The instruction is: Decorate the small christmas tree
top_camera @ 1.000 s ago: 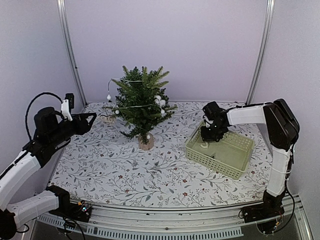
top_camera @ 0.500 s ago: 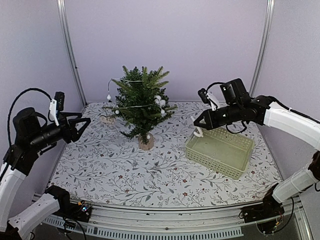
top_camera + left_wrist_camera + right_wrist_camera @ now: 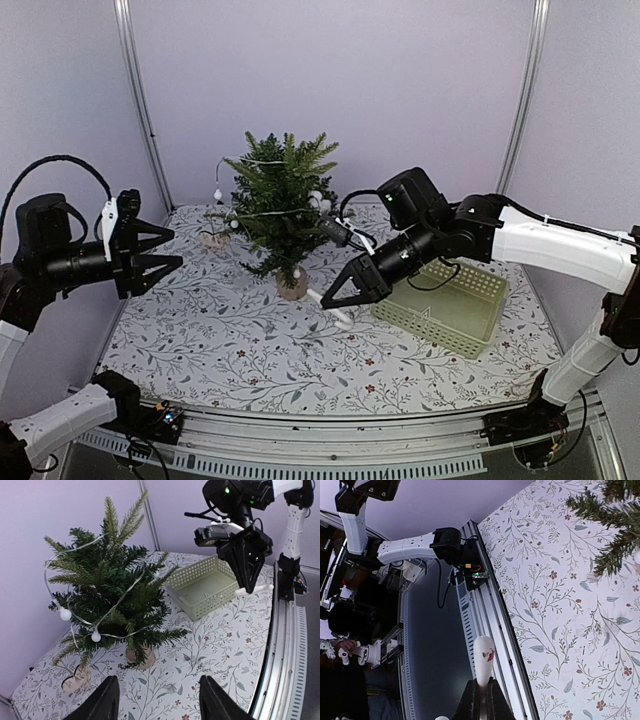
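Rails and arm bases at the near edge; floral-cloth table [image 3: 230,350] runs from there to the back wall.

Left gripper [image 3: 177,247]: over the left side of the table, fingers spread wide, nothing between them. It points right, toward the tree. Well apart from everything.

Right gripper [image 3: 332,296]: mid-table, high over the cloth, between the tree base and the basket. Jaws pinched closed on the middle of a white ornament [image 3: 483,657]. The ornament is elongated, with a small red mark on it, and sticks out past the fingertips. Its tip is clear of the cloth.

Basket [image 3: 425,322]: pale green, perforated walls, flat on the right half of the table, just right of the right gripper. Whether it holds anything is not readable from here.

Tree [image 3: 283,205]: upright on its round tan base, far centre-left of the table, left of the basket and beyond the right gripper. It carries a thin light string [image 3: 92,636] with white bulbs, looped loosely through the branches. A few white balls [image 3: 320,203] sit on its right side.

A small tan piece [image 3: 215,238] lies on the cloth just left of the tree; the string runs down to it.
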Controlling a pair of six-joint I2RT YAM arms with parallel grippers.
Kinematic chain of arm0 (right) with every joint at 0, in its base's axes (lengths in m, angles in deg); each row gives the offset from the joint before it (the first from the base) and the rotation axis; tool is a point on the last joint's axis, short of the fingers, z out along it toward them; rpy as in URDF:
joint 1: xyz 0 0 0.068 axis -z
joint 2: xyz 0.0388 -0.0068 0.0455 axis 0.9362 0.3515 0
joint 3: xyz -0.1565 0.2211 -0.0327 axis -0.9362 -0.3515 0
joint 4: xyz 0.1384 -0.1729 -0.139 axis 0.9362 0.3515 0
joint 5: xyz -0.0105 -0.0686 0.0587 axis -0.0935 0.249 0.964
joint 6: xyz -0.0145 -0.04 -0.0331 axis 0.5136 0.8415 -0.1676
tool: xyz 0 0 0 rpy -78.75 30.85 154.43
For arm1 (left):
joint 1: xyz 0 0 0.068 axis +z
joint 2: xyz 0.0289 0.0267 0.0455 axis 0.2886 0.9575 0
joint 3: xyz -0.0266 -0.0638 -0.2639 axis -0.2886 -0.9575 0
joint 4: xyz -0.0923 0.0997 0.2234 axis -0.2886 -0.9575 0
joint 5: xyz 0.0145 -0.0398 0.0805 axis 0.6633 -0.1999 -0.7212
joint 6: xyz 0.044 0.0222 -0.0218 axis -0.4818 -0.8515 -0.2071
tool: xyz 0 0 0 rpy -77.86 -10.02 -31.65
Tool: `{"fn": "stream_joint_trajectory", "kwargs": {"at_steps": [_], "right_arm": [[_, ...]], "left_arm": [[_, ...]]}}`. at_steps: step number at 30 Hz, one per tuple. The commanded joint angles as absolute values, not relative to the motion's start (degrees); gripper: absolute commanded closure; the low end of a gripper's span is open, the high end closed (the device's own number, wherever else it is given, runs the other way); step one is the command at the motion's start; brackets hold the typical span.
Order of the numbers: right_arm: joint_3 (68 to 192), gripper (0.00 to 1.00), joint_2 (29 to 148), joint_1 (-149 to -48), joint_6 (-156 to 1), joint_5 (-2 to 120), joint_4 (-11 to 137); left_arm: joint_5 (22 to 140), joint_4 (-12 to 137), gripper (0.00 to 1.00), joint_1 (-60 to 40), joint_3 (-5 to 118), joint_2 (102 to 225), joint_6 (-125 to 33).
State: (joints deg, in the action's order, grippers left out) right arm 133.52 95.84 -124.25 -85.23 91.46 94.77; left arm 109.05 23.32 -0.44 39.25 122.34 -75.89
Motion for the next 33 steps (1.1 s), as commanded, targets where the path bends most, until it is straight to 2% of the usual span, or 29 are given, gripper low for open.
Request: {"fn": "stream_joint_trajectory", "kwargs": {"at_steps": [1, 3, 6, 13, 25, 29, 33], "right_arm": [[136.59, 0.98, 99.16, -126.04, -87.43, 95.89, 92.78], [137.72, 0.99, 101.17, -126.26, -87.45, 96.25, 92.67], [139.46, 0.99, 103.19, -126.45, -87.53, 96.98, 92.52], [141.99, 0.99, 107.1, -127.43, -87.94, 101.14, 92.88], [147.53, 0.98, 112.97, -129.78, -86.83, 108.67, 93.79], [149.56, 0.98, 114.42, -129.96, -85.94, 109.73, 94.43], [150.28, 0.98, 115.55, -130.17, -85.54, 111.1, 94.22]], "left_arm": [[101.56, 13.22, 0.45, -8.63, 43.42, 128.33, -86.63], [94.07, 11.45, 0.46, -14.51, 44.53, 132.08, -86.91], [86.89, 12.06, 0.43, -22.7, 45.67, 135.12, -85.33], [70.46, 24.02, 0.44, -44.76, 41.61, 139.47, -84.21], [68.75, 29.53, 0.47, -54.49, 40.93, 146.21, -89.11], [67.79, 27.93, 0.55, -56.52, 41.16, 148.34, -89.88], [66.85, 27.65, 0.68, -57.93, 41.03, 148.23, -90.04]]}}
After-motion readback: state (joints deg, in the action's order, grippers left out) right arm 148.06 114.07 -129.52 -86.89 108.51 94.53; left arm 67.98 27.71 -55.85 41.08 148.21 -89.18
